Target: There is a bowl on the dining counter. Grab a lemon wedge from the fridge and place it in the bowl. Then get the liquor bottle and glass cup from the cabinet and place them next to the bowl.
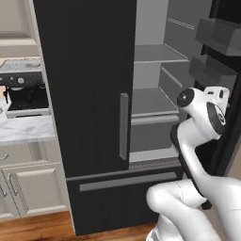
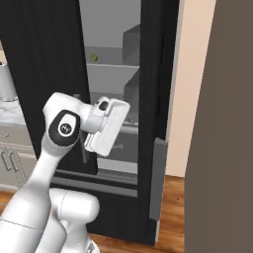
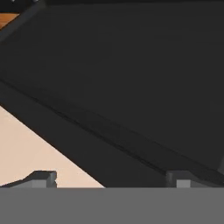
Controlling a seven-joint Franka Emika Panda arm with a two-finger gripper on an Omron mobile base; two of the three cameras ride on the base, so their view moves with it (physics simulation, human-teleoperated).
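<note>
Fridge [image 1: 89, 84] right door open, grey shelves exposed. Small yellow-green item, likely lemon wedge [image 2: 93, 58], on shelf at upper centre of right base view. Gripper [image 3: 111, 179] spread wide, empty, facing dark door panel. Swing hand toward shelf; approach level, avoid door bins [image 1: 221, 35].

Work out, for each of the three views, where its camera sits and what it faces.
Left base view: behind the arm's left, facing the fridge; arm at lower right.
Right base view: behind its right, facing the fridge's open shelves; arm at lower left.
Hand view: on the hand, against a dark panel; fingers spread.
Both base views share fridge and arm.
</note>
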